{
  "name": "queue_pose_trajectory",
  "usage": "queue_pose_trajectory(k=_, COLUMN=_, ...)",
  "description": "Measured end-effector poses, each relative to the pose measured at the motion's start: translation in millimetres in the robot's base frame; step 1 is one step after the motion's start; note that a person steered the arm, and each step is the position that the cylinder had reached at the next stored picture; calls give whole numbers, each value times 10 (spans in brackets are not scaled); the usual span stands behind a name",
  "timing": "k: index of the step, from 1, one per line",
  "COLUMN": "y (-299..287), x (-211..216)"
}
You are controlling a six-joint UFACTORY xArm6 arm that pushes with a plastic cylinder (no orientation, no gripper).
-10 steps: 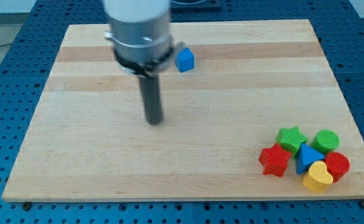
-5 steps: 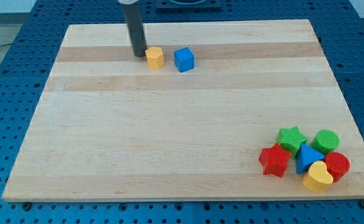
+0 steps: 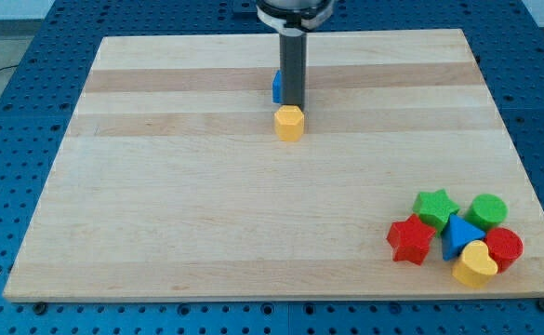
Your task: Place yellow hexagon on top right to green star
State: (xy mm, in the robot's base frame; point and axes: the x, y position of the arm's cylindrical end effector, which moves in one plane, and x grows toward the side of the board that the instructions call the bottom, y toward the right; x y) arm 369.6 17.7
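The yellow hexagon sits on the board in the upper middle. My tip stands just above it in the view, touching or nearly touching its top edge. The rod hides most of a blue cube, which shows only as a sliver to the rod's left. The green star lies far off at the view's lower right, at the top left of a cluster of blocks.
The cluster at the lower right also holds a green cylinder, a red star, a blue triangle, a red cylinder and a yellow heart. The board's right edge runs close by.
My tip moved right from the hexagon's left side to above it. The yellow hexagon has been pushed right and down, from left of the blue cube to below it.
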Motion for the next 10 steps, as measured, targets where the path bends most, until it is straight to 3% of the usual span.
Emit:
queue_pose_trajectory(k=1, y=0, x=226)
queue_pose_trajectory(k=3, y=-478, x=279)
queue_pose_trajectory(k=5, y=-330, x=860)
queue_pose_trajectory(k=7, y=378, x=811)
queue_pose_trajectory(k=9, y=355, x=357)
queue_pose_trajectory(k=10, y=385, x=414)
